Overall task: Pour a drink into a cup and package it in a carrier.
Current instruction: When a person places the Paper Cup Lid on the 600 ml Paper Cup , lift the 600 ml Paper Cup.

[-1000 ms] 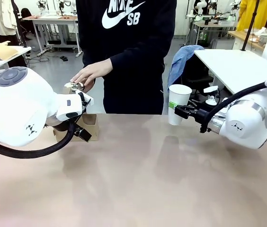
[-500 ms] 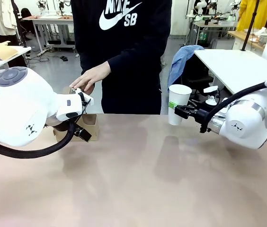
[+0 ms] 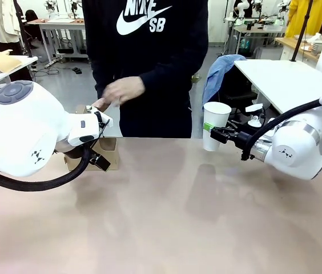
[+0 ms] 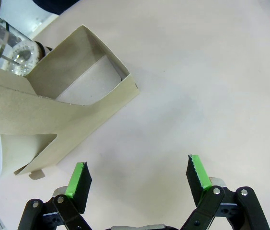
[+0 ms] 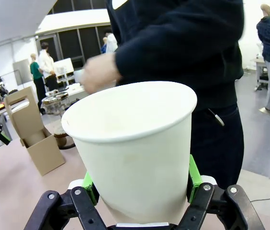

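Firmly clamping a tall, lidless white paper cup [image 3: 216, 121] upright in the right gripper [image 3: 213, 133], near the table's [image 3: 178, 222] far edge; left gripper [image 4: 137, 175] spread wide, empty, just beside the brown cardboard carrier [image 4: 44, 120].

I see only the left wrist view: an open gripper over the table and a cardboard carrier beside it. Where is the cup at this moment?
Observer: The right gripper holds the cup upright, at the far right of the table.
Operator: Does it have a lid on it?
Observer: No. In the right wrist view its rim is bare and the mouth is open.
Operator: And the person, is a hand near the carrier?
Observer: One hand is raised behind the carrier, above the far edge of the table, and touches neither the carrier nor the jug.
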You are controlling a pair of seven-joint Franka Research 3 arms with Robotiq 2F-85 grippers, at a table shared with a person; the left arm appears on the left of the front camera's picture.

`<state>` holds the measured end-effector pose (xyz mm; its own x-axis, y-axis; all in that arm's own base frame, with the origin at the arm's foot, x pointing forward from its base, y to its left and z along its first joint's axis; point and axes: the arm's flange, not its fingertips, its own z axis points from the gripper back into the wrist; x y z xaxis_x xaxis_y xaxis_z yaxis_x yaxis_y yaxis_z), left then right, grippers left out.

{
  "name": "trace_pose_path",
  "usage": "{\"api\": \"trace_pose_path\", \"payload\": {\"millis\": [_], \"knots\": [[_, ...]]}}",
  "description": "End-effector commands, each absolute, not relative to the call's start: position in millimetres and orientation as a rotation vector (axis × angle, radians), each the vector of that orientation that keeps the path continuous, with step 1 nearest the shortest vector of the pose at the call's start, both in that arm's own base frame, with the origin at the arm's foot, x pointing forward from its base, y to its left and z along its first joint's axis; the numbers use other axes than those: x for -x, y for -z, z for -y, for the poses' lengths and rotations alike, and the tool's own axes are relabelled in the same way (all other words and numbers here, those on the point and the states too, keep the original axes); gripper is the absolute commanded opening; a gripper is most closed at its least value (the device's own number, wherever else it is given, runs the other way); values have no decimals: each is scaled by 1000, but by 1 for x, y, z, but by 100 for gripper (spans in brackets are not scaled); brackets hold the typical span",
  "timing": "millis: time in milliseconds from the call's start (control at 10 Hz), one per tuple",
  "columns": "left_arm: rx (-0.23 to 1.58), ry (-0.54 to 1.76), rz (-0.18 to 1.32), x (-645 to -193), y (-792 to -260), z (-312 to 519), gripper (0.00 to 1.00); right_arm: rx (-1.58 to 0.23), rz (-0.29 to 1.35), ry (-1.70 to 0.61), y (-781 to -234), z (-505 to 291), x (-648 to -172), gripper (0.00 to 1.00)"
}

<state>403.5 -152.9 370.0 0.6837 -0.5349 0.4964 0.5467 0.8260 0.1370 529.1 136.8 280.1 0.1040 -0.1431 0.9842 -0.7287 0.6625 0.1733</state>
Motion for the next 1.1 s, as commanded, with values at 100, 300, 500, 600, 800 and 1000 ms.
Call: {"api": "trace_pose_path", "payload": {"millis": [100,300,500,600,800,1000], "knots": [[25,605,550,-404,-370,152,100,-786,1437,-507,-286,-139,-527,80],[25,605,550,-404,-370,152,100,-786,1437,-507,-286,-139,-527,80],[25,605,550,-404,-370,152,100,-786,1437,-507,-286,-139,-527,80],[25,605,550,-404,-370,152,100,-786,1437,-507,-286,-139,-527,80],[25,605,550,-404,-370,152,100,-786,1437,-507,-286,-139,-527,80],[25,605,550,-404,-370,152,100,-786,1437,-507,-286,-139,-527,80]]}}
